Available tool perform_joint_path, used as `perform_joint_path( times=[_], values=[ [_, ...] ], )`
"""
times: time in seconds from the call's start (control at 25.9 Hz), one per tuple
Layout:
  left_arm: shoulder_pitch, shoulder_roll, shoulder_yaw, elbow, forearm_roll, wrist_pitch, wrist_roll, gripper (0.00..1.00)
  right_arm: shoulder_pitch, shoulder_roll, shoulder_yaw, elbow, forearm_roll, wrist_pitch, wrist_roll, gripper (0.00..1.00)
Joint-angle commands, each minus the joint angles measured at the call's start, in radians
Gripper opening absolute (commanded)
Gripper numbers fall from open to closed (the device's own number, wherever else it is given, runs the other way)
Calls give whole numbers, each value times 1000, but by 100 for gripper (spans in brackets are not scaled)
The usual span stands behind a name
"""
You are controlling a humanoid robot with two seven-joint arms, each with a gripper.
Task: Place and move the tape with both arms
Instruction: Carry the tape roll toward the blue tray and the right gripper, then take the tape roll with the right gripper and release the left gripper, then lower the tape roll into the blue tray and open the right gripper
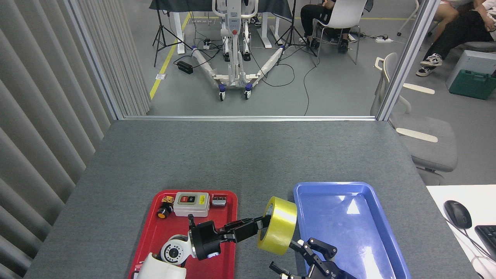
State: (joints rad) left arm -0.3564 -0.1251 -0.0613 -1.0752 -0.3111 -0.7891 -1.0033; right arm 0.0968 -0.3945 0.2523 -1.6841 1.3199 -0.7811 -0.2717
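- A roll of yellow tape (279, 225) is seen held on edge above the gray table (248, 155), in the gap between a red tray (155, 232) and a blue tray (348, 217).
- The left tool (260, 224) is shown pinched shut on the tape's rim at the 9 o'clock side of the roll, one finger reaching into the white core.
- The left arm (182, 250) is pictured entering from the 7 o'clock corner, its white wrist joint and black body lying over the red tray.
- The right tool (300, 257) is seen at the bottom edge, at 5 o'clock of the roll, its black fingers (317, 245) spread wide and holding nothing; one fingertip lies just beside the tape's lower rim, though contact cannot be told.
- A gray switch box (191, 204) with red and yellow markings, a small black-and-yellow push button (164, 207) and a small metal part (219, 201) are seen along the far edge of the red tray.
- The blue tray is seen with no loose item on its glossy floor, only the right tool overlapping its near left corner.
- A computer mouse (457, 214) is visible on a white desk at 3 o'clock.
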Motion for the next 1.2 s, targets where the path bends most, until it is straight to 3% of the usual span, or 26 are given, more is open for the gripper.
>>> perform_joint_path(
  times=[0.0,0.12,0.15,0.23,0.27,0.31,0.35,0.54,0.62,0.73,0.85,0.97,1.08,1.16],
  values=[
    [1,1,0,0,0,4,3,17,3,0,1,0,-1,-4,0,0],
    [-1,1,0,0,0,4,3,21,3,0,-1,1,-7,-4,-6,0],
    [-1,1,1,0,0,4,5,31,3,0,-1,1,-8,-4,-6,0],
    [-12,2,9,5,7,4,9,70,3,0,-1,1,-7,-4,-6,0],
    [-19,2,23,5,13,4,18,85,3,0,-1,0,-7,-4,-6,0],
    [-27,8,44,3,15,4,35,96,3,2,-1,0,-7,-4,-6,0],
    [-29,13,51,5,9,4,38,100,3,2,-1,0,-7,42,-6,0],
    [-18,64,64,-23,75,4,106,100,-8,-7,-2,4,-10,166,-4,0],
    [-1,110,63,-46,70,4,242,100,-9,-4,-8,4,-11,281,0,0],
    [86,156,63,-129,1,4,512,100,-8,-4,-24,7,-13,588,22,0],
    [154,193,63,-229,-283,44,804,99,-12,-7,-28,7,-34,823,256,0],
    [284,229,58,-428,-615,309,1031,100,-51,-9,-28,4,-34,931,600,0],
    [381,225,51,-552,-950,585,1082,100,-81,-35,-39,3,-41,936,849,0],
    [384,228,37,-554,-1017,685,1072,100,-104,-47,-53,1,-47,931,957,0]
  ],
)
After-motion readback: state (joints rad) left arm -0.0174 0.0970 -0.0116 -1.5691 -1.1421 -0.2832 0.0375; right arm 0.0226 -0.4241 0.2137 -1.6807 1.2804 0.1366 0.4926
